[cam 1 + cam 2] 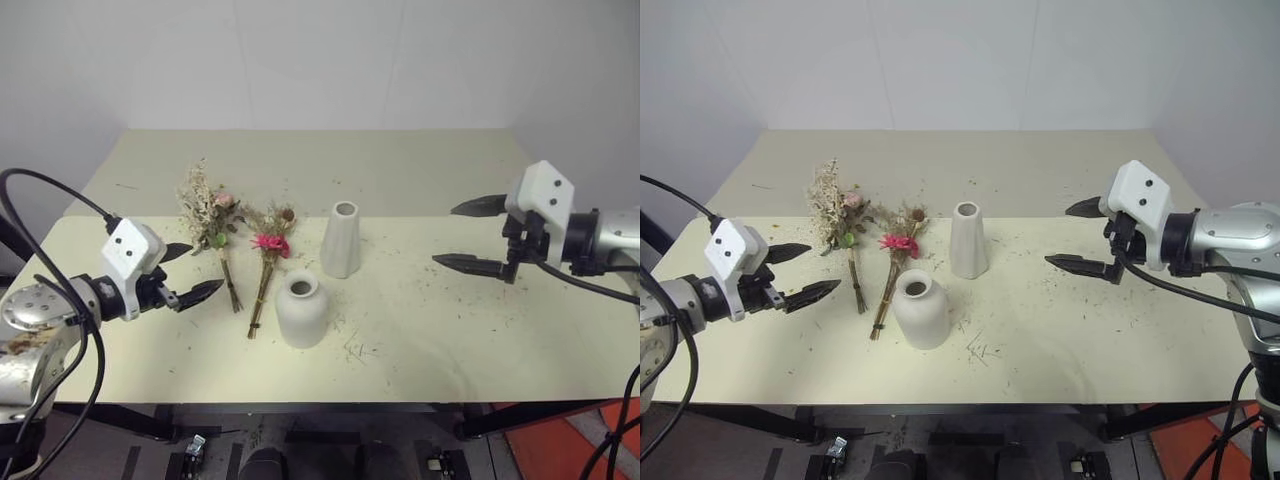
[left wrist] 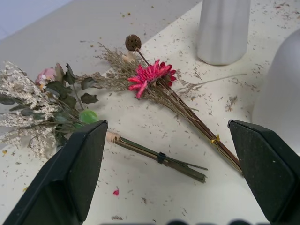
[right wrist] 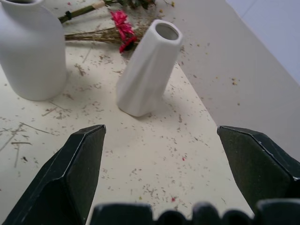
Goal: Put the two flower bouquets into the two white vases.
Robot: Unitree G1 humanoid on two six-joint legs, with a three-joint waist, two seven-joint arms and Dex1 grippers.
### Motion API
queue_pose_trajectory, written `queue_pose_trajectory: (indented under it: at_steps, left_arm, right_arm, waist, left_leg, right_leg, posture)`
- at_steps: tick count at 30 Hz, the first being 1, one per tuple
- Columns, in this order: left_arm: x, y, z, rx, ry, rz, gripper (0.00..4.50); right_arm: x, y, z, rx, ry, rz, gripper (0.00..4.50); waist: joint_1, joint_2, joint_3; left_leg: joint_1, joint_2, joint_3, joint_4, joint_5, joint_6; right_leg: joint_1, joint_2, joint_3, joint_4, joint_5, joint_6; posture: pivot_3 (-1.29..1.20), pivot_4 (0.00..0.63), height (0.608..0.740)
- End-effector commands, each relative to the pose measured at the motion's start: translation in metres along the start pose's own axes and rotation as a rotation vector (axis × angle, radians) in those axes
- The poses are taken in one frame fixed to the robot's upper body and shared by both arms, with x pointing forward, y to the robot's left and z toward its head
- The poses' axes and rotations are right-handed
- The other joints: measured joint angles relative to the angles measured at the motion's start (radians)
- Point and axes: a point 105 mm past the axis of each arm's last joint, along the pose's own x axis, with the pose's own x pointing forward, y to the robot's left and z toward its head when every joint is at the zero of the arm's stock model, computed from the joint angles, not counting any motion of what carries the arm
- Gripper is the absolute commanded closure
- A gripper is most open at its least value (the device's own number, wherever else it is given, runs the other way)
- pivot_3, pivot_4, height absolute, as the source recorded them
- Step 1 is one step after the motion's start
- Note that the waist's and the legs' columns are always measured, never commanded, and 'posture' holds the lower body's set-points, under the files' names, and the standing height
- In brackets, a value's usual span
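Note:
Two bouquets lie flat on the table [image 1: 450, 330]: a pale pink rose bunch with beige grasses [image 1: 210, 212] and, to its right, a magenta daisy bunch [image 1: 270, 244]. Both stems point toward me. The tall slim white vase [image 1: 341, 239] stands upright right of the daisies. The shorter round white vase [image 1: 301, 309] stands in front of it, beside the daisy stems. My left gripper [image 1: 193, 270] hovers open just left of the rose bunch's stems. My right gripper [image 1: 472, 236] hangs open well right of the tall vase. Neither holds anything.
Bits of dried plant litter are scattered over the cream tabletop around the vases. A seam [image 1: 440, 217] crosses the table behind the vases. White walls close in the far side. The table's front edge [image 1: 350, 402] runs close below the round vase.

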Motion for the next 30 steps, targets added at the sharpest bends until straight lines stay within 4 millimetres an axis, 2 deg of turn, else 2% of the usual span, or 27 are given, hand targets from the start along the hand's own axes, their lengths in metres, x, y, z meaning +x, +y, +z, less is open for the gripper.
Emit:
queue_pose_trajectory:
  at_steps: [1, 9, 11, 14, 19, 25, 30]
  left_arm:
    - [-0.005, 0.0, 0.013, 0.056, -0.035, -0.006, 0.03]
    - [0.004, 0.005, 0.017, 0.054, -0.057, 0.043, 0.03]
    - [0.008, 0.012, 0.02, 0.038, -0.065, 0.123, 0.03]
    - [0.024, 0.034, 0.02, -0.108, -0.017, 0.341, 0.03]
    - [0.051, 0.038, 0.02, -0.33, 0.115, 0.458, 0.03]
    - [0.075, 0.035, -0.002, -0.474, 0.354, 0.526, 0.03]
    - [0.079, 0.052, -0.006, -0.59, 0.388, 0.636, 0.03]
  right_arm:
    - [-0.002, -0.004, 0.014, -0.061, -0.039, -0.019, 0.0]
    - [-0.006, -0.003, 0.015, -0.062, -0.046, -0.025, 0.0]
    - [-0.006, -0.003, 0.017, -0.061, -0.058, -0.027, 0.0]
    - [-0.002, -0.002, 0.02, -0.069, -0.071, -0.02, 0.0]
    - [0.013, 0.005, 0.04, -0.105, -0.136, 0.034, 0.0]
    - [0.027, 0.004, 0.08, -0.185, -0.235, 0.102, 0.0]
    - [0.033, 0.003, 0.097, -0.233, -0.275, 0.128, 0.0]
  waist:
    - [0.0, 0.0, 0.0]
    - [0.002, 0.0, 0.0]
    - [0.003, 0.0, 0.0]
    - [0.006, 0.0, 0.0]
    - [-0.001, 0.0, 0.0]
    - [-0.012, 0.0, 0.0]
    - [-0.002, 0.0, 0.0]
  left_leg:
    - [0.0, 0.0, 0.0, 0.0, 0.0, 0.0]
    - [0.0, 0.0, 0.0, 0.0, 0.0, 0.0]
    - [0.0, 0.0, 0.0, 0.0, 0.0, 0.0]
    - [0.0, -0.001, -0.001, 0.0, 0.0, 0.0]
    - [0.0, -0.002, -0.002, 0.002, 0.0, 0.0]
    - [0.0, -0.001, -0.003, 0.001, 0.0, 0.0]
    - [-0.002, -0.002, -0.003, 0.001, 0.001, -0.001]
  right_leg:
    - [0.0, 0.0, 0.0, 0.0, 0.0, 0.0]
    - [0.0, 0.0, 0.0, 0.0, 0.0, 0.0]
    - [0.0, 0.0, 0.0, 0.0, 0.0, 0.0]
    - [0.001, -0.001, -0.001, 0.001, 0.0, 0.0]
    - [0.002, -0.001, -0.001, 0.001, 0.001, 0.0]
    - [0.0, 0.0, 0.0, 0.001, 0.001, 0.0]
    - [0.0, 0.0, -0.002, 0.001, 0.001, 0.0]
  posture:
    - [0.0, 0.15, 0.74]
    - [0.0, 0.15, 0.74]
    - [0.0, 0.15, 0.74]
    - [0.0, 0.15, 0.74]
    - [0.0, 0.15, 0.74]
    - [0.0, 0.15, 0.74]
    - [0.0, 0.15, 0.74]
